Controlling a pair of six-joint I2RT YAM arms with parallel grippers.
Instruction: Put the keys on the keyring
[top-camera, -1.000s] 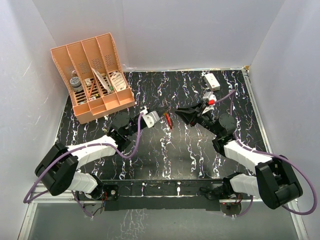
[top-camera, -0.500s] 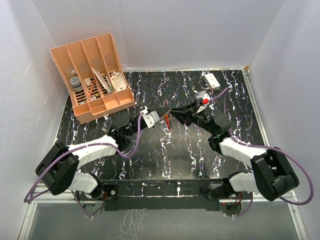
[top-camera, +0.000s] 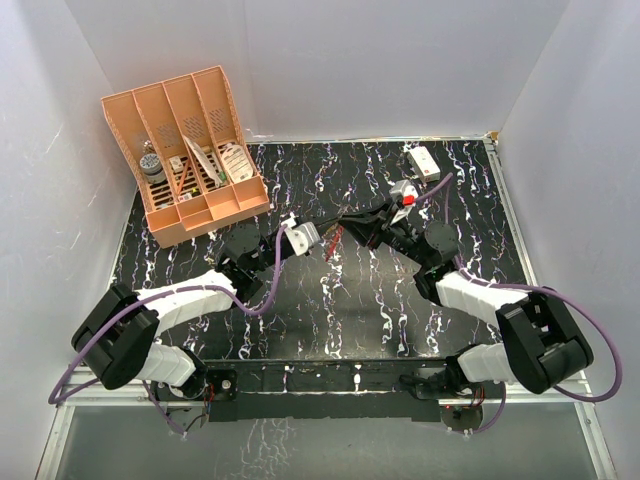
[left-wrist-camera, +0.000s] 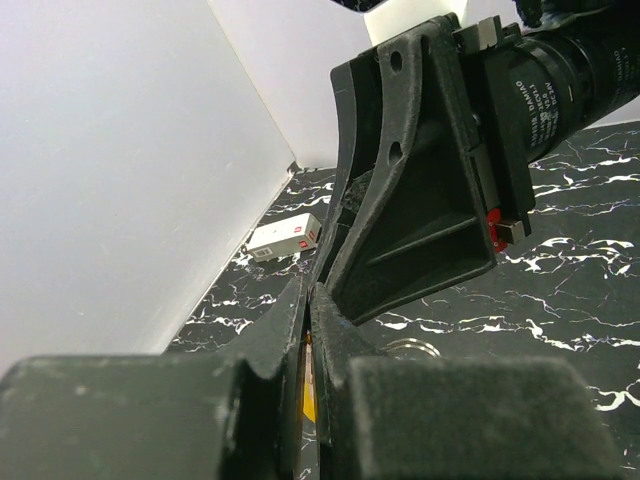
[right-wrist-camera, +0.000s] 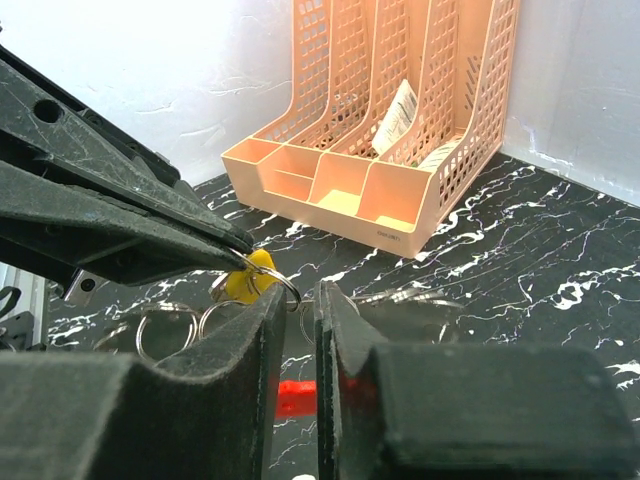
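Our left jaws are clenched on a silver ring (right-wrist-camera: 250, 280), held over the middle of the worktop (top-camera: 300, 320). The red keyring (top-camera: 333, 240) shows just beside the meeting tips. Our right jaws stand nearly closed, a thin slit between them, right against that ring; whether they pinch anything, we cannot tell.

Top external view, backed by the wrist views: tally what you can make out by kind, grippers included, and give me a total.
Grippers: 2 (left gripper, right gripper)
Peach file organizer: 1
White box: 1
Red keyring: 1
Yellow-headed key: 1
Silver rings: about 4 seen
Total: about 10; any other keys are hidden and not counted.
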